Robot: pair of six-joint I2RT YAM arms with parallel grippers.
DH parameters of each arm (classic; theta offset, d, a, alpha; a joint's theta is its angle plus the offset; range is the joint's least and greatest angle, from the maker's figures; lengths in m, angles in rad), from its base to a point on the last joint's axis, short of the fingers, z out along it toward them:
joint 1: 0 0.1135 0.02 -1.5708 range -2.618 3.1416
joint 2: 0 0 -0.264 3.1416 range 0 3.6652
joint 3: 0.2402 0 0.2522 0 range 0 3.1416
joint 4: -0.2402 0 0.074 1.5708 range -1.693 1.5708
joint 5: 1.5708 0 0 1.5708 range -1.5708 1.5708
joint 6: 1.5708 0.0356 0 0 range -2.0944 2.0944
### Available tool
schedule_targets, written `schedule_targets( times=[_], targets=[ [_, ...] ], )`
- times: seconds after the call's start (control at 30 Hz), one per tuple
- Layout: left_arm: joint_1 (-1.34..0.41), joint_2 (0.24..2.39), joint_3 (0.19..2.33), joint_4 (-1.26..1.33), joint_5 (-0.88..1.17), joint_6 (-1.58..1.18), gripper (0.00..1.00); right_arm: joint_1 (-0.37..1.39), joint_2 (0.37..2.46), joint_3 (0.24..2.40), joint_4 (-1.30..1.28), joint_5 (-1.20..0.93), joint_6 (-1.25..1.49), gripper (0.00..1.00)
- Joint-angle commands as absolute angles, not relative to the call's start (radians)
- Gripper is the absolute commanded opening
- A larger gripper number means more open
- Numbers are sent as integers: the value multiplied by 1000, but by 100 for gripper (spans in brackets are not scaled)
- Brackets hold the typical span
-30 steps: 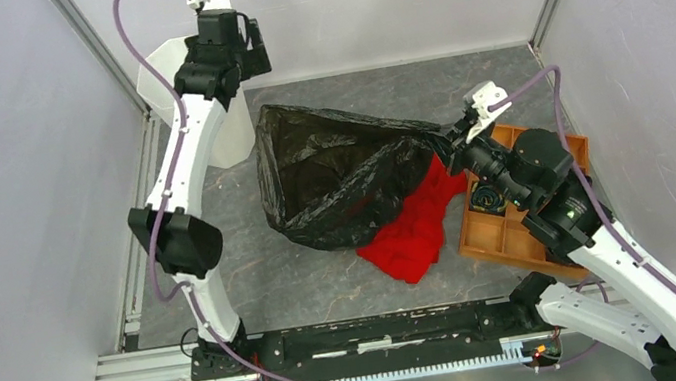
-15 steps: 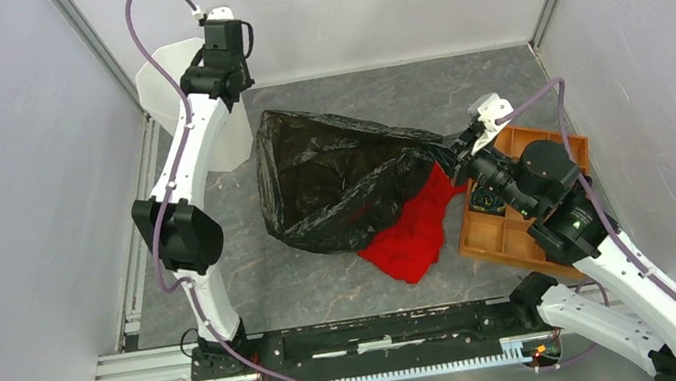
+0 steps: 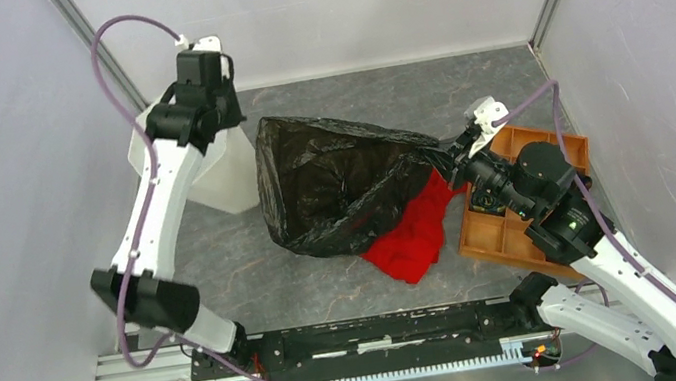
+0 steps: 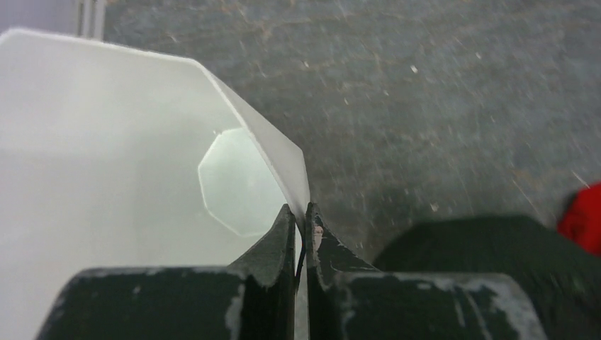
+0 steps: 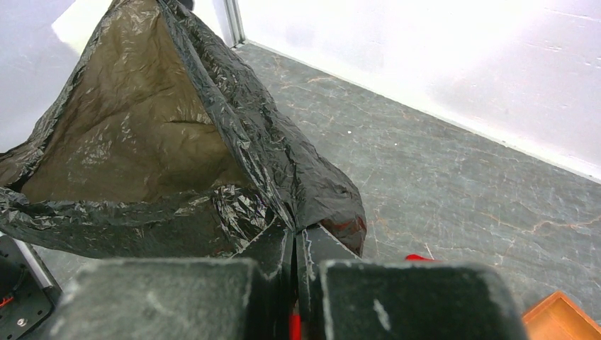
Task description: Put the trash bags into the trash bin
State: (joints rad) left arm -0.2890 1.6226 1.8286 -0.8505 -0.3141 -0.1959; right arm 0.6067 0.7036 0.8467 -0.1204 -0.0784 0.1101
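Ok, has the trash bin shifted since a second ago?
Yes. The trash bin, its rim pinched by the left pincer, has come away from the back wall, toward the base rail.

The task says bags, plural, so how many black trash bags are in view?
1. The black trash bag hangs centrally over the table, overlapping the red cloth, one corner pinched in the right hand. Others could be hidden beneath it.

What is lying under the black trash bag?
A red cloth lies partly under the trash bag; its near end sticks out toward the orange tray. How far it reaches beneath, and anything else there, is covered by the bag.
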Motion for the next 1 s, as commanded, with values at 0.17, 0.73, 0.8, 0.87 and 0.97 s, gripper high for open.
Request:
schedule_targets(
  times=[0.17, 0.73, 0.8, 0.87, 0.97],
  targets=[
    [-365, 1320, 1643, -981, -97, -220, 2, 607, 691, 923, -76, -14, 100, 1],
    [-527, 1215, 1532, -1068, -20, -351, 31, 607, 589, 891, -73, 95, 113, 1],
    [-526, 1200, 1526, -1054, -12, -368, 46, 606, 581, 884, -73, 97, 101, 1],
    [-527, 1180, 1525, -1030, -5, -377, 57, 607, 581, 885, -81, 105, 93, 1],
    [-526, 1170, 1556, -1009, 31, -379, 75, 607, 588, 898, -104, 110, 81, 1]
  ],
)
